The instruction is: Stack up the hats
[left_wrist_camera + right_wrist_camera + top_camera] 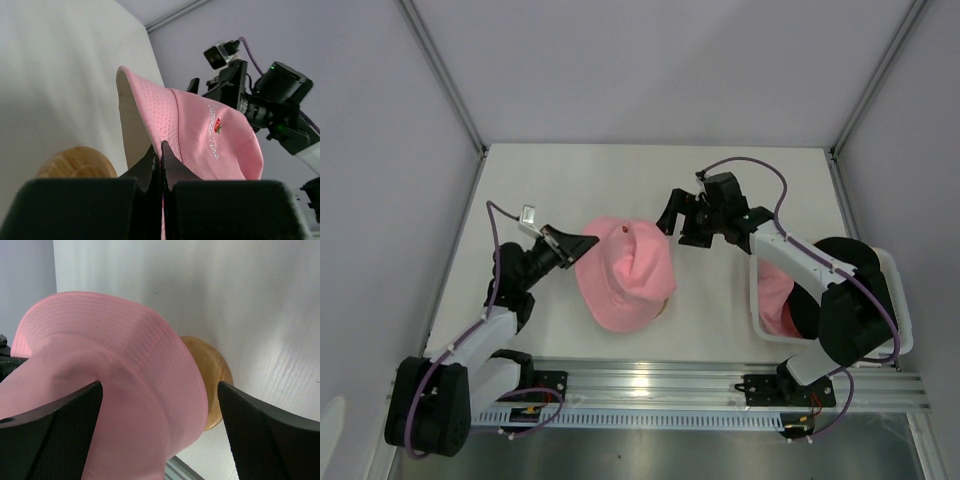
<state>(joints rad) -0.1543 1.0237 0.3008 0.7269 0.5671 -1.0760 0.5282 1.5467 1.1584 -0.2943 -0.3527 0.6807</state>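
Observation:
A pink hat (pixel 623 278) with a small red emblem lies over the wooden round-topped stand (pixel 75 161) in the middle of the table. My left gripper (pixel 584 244) is shut on the left edge of its brim; in the left wrist view the black fingertips (pixel 161 150) pinch the pink fabric (pixel 215 145) between them. My right gripper (pixel 680 215) hangs open just beyond the hat's far right side. In the right wrist view its wide-apart fingers (pixel 55 425) frame the pink hat (pixel 110 385) and the stand (pixel 212 375) without touching them.
A white basket (pixel 903 310) stands at the right, under my right arm. Pink fabric (pixel 775 292) and something black (pixel 847 252) lie in it, partly hidden by the arm. An aluminium rail (pixel 660 385) runs along the near edge.

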